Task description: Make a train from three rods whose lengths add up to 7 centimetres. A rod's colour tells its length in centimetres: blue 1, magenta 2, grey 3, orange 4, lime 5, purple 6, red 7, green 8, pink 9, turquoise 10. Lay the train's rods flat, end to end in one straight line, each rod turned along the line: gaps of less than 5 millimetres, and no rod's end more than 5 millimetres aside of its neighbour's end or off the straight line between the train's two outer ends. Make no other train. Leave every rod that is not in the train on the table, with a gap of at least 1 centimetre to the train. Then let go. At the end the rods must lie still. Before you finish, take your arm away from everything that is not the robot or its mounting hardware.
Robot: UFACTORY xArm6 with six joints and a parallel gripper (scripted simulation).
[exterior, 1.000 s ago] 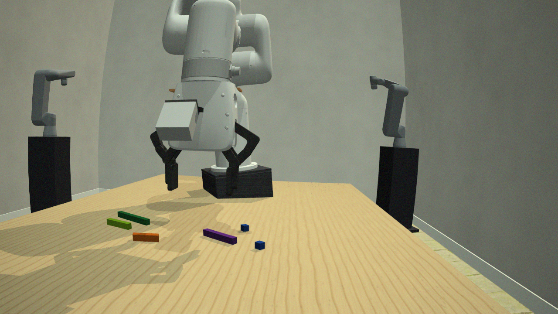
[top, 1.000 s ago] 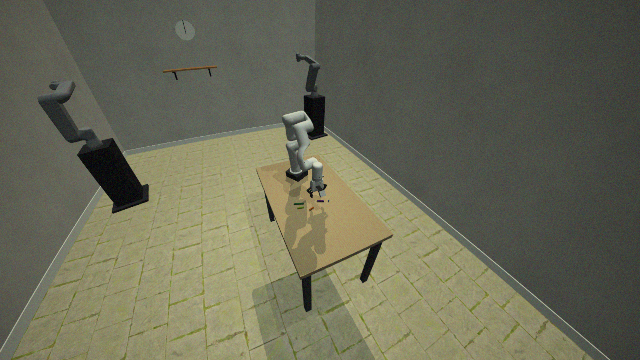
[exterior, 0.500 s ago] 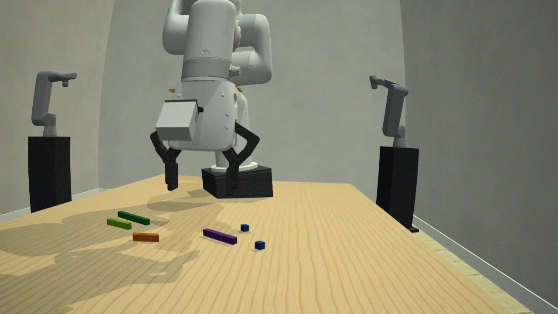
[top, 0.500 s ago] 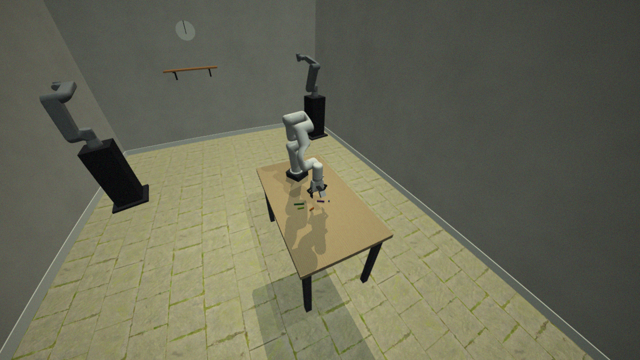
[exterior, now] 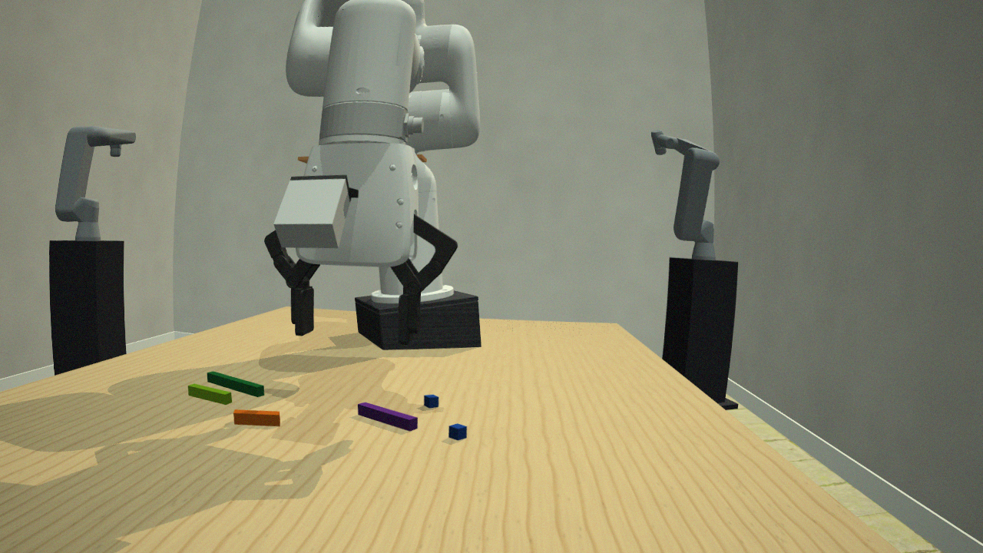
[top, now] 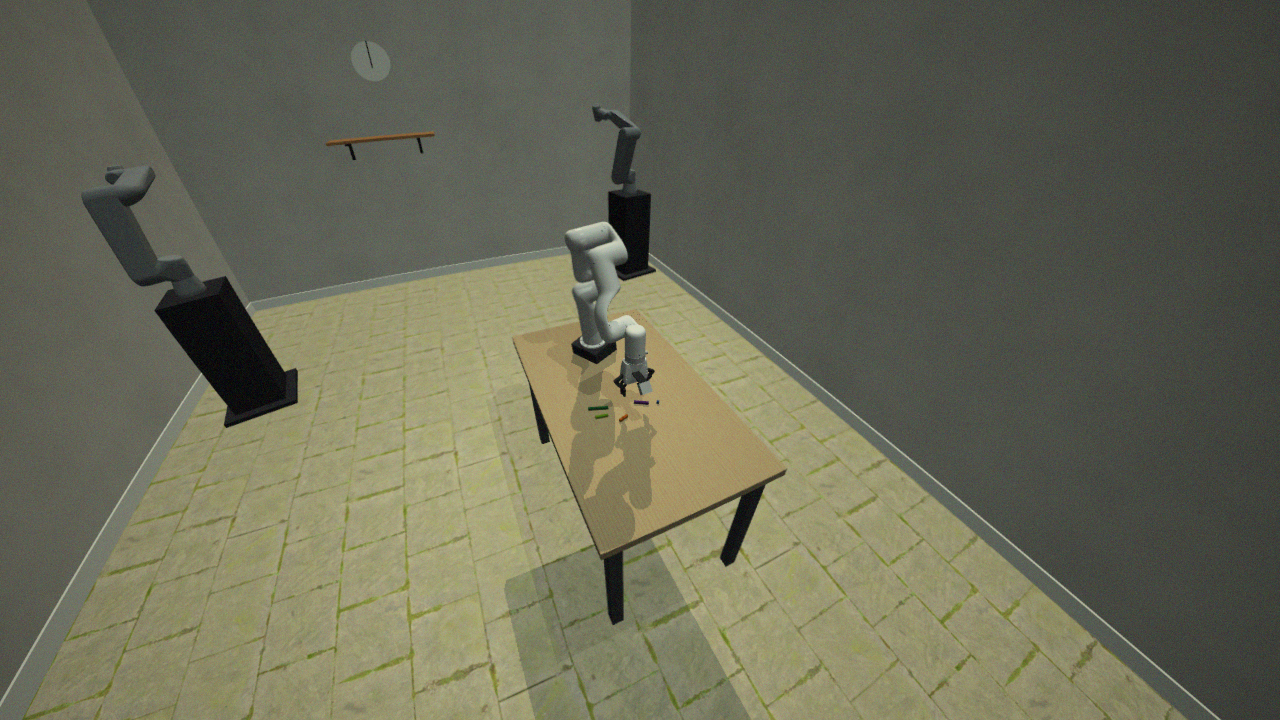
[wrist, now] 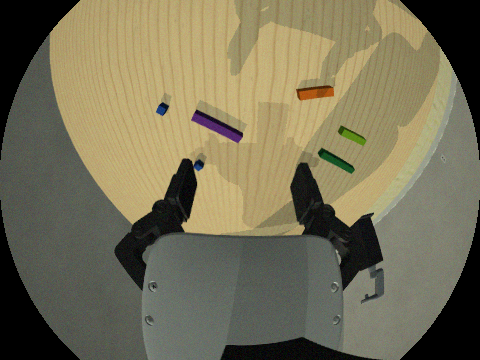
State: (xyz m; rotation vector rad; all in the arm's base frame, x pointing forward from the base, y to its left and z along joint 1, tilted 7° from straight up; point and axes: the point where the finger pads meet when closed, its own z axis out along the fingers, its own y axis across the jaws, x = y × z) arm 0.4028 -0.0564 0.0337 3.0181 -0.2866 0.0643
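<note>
Six rods on bench (exterior: 618, 440), all lying flat, none touching.
One dark green rod (exterior: 236, 383), far left.
One lime rod (exterior: 210, 393), just beside it.
One orange rod (exterior: 256, 417), nearer.
One purple rod (exterior: 387, 415), centre.
Two blue cubes: far one (exterior: 431, 400), near one (exterior: 458, 431), right of purple rod.
Two grey spare arms on black stands: left (exterior: 85, 302), right (exterior: 700, 322).
</note>
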